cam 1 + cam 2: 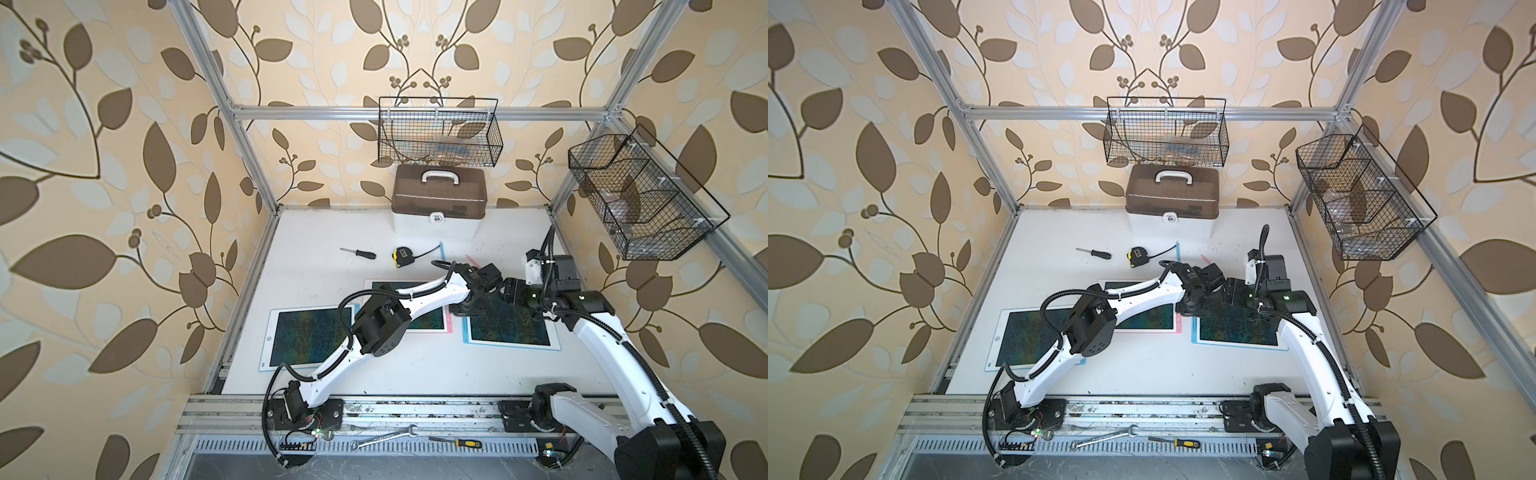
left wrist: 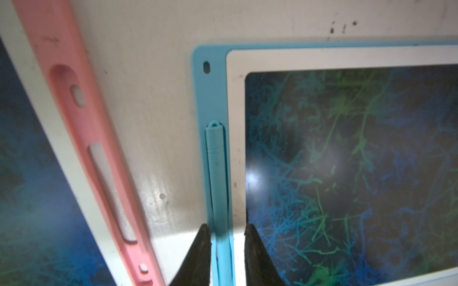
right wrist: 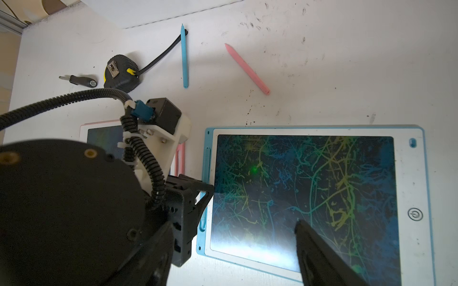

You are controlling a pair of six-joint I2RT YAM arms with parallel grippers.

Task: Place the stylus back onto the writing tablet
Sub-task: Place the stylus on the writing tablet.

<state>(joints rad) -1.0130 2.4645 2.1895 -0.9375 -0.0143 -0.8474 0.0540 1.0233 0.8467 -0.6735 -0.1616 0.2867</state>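
The left arm (image 1: pixel 428 295) stretches across the table (image 1: pixel 316 270) from the near left and covers most of the pink-edged tablet (image 1: pixel 430 322) in the middle, so in both top views only its far strip and right part show. The arm's elbow also hides the near right corner of the left-hand tablet (image 1: pixel 307 336). The right arm (image 1: pixel 598 340) extends from the near right, and its wrist overhangs the far edge of the writing tablet (image 3: pixel 409 173), the blue-framed one on the right. From above, neither gripper's fingers can be made out. The left wrist view shows the left gripper (image 2: pixel 226 226) set narrow, one finger on either side of the blue stylus (image 2: pixel 216 173), with a sliver of gap each side rather than a clamp. The stylus lies in the slot along the tablet's left edge, its near end cut off by the picture's border. The right gripper (image 3: pixel 234 222) is spread wide above the tablet's screen and holds nothing; one finger is hard to tell from the dark bulk of the left arm's wrist beside it. At the table's far edge sits a brown-lidded toolbox (image 1: pixel 438 199), with a far basket (image 1: pixel 438 133) above it and a right basket (image 1: pixel 640 195) on the side rail, their contents too dim to name. Beyond the tablets lie a tape measure (image 3: pixel 121 71), a loose pink stylus (image 3: pixel 247 69), a loose blue stylus (image 3: pixel 184 57) and a small screwdriver (image 3: pixel 81 81), all apart from the tablets.
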